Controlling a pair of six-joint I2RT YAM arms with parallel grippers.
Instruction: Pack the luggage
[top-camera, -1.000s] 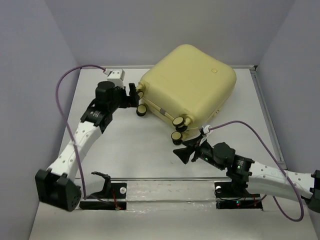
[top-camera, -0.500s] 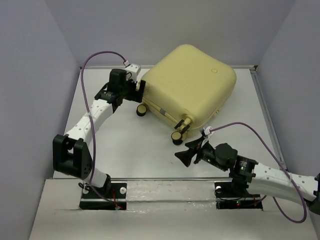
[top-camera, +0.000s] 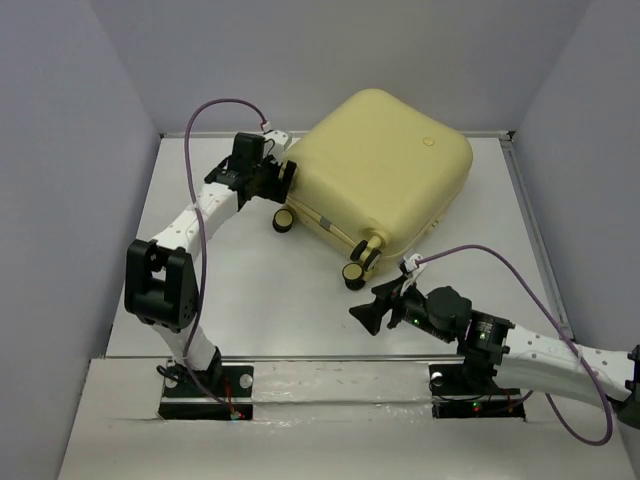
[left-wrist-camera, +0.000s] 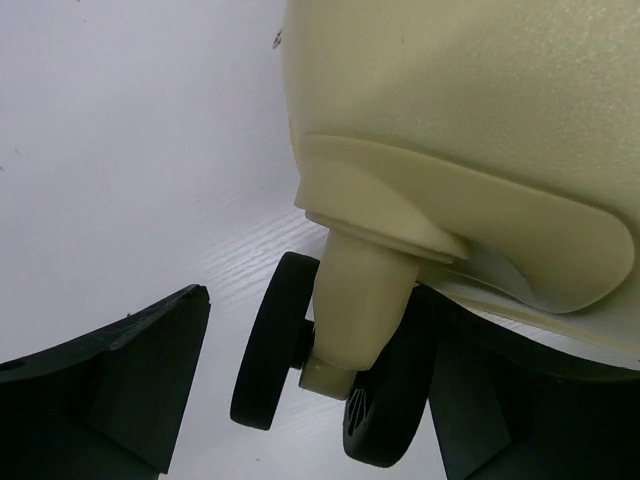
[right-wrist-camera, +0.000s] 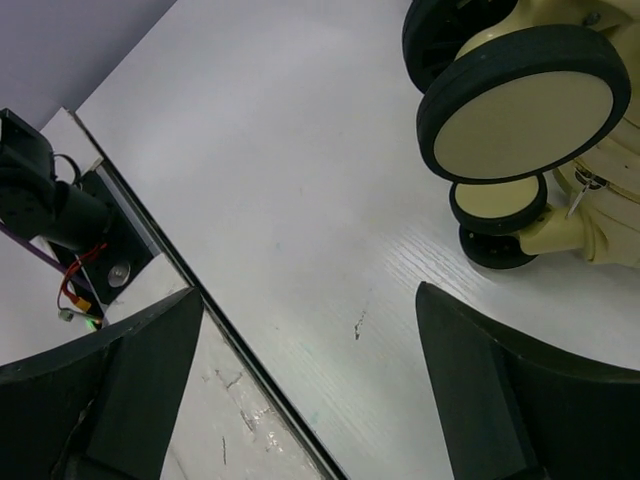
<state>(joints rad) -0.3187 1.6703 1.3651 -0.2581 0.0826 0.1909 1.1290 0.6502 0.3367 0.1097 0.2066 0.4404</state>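
The luggage (top-camera: 375, 170), a smooth pale-yellow hard shell with rounded corners, lies shut and flat near the far edge of the matte white table (top-camera: 260, 290), its black-and-cream wheels (right-wrist-camera: 522, 100) pointing toward the near and left edges. The left claw (top-camera: 287, 180) stands wide around one corner wheel (left-wrist-camera: 270, 350), gripping nothing, and the right claw (top-camera: 365, 302) hangs wide and empty beside the near wheels. The step appears to be squaring up the closed case, so the next move likely calls for closing the left claw on the corner wheel.
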